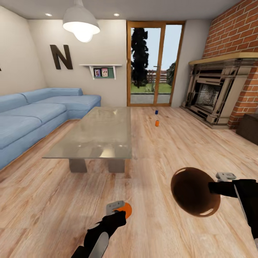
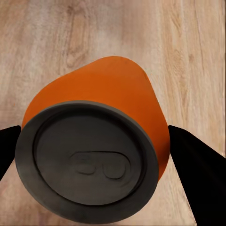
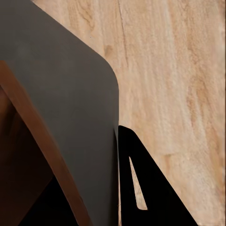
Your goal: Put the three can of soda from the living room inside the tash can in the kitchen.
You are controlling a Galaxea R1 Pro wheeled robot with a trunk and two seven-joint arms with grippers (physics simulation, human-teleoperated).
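Your left gripper (image 1: pixel 120 211) clamps an orange can (image 1: pixel 126 209); the trash can (image 1: pixel 193 196), pinched by your right gripper (image 1: pixel 215 186), hangs just to its right, mouth facing you; swing across.

Left arm extended forward and low, dark forearm angled up toward the left gripper (image 1: pixel 120 211), fingers (image 2: pixel 200 174) closed against either side of an orange soda can (image 2: pixel 101 141). Right arm reaching in from the side, nearly level, right gripper (image 1: pixel 215 187) clamped on the rim of the trash can (image 1: pixel 193 197), held above the floor.
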